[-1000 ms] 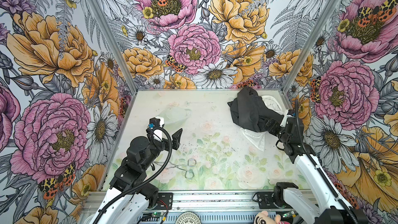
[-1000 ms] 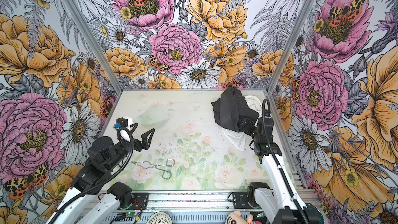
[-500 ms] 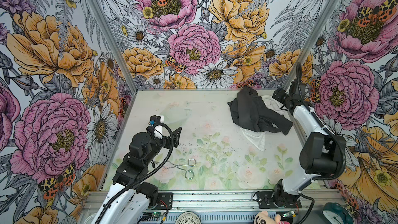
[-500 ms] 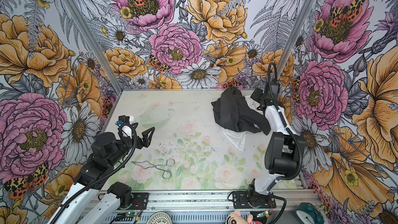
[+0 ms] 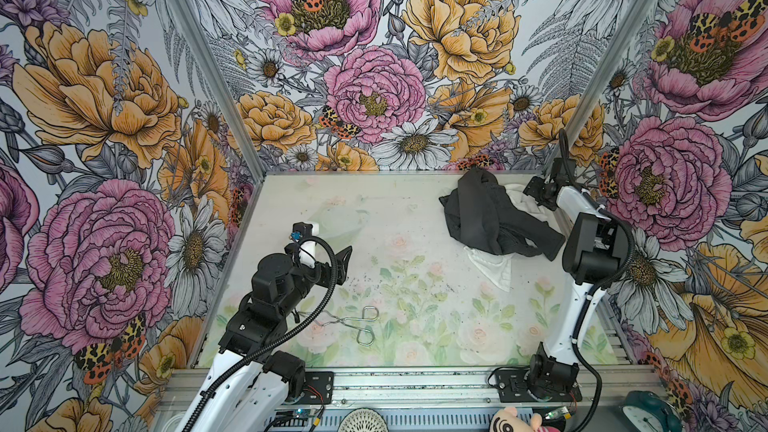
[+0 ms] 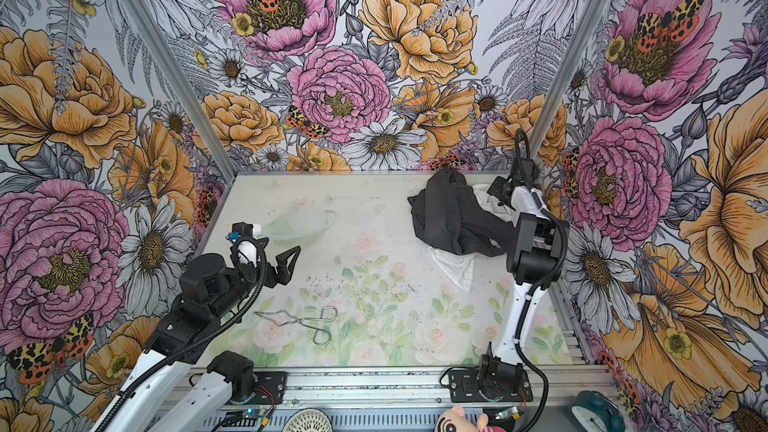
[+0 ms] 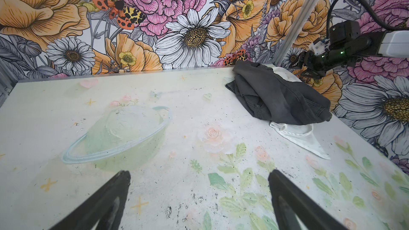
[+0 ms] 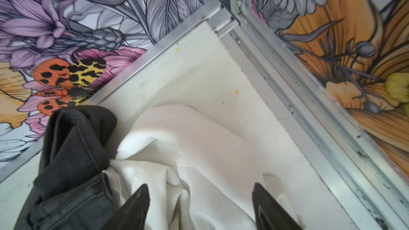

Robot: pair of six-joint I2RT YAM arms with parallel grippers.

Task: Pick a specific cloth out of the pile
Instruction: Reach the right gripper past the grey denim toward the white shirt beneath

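Now right gripper (image 8: 200,186) has swung behind the pile (image 5: 490,218), jaws apart over white cloth (image 8: 188,140) (ungripped); left gripper (image 7: 199,173) gaping

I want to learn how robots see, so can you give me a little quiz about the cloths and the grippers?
1. True or false: the garment lies partly on top of the cloth.
2. The right gripper hangs over which? A) the garment B) the cloth
3. Fill in: the left gripper is ___ and holds nothing.

Key: 1 true; 2 B; 3 open.
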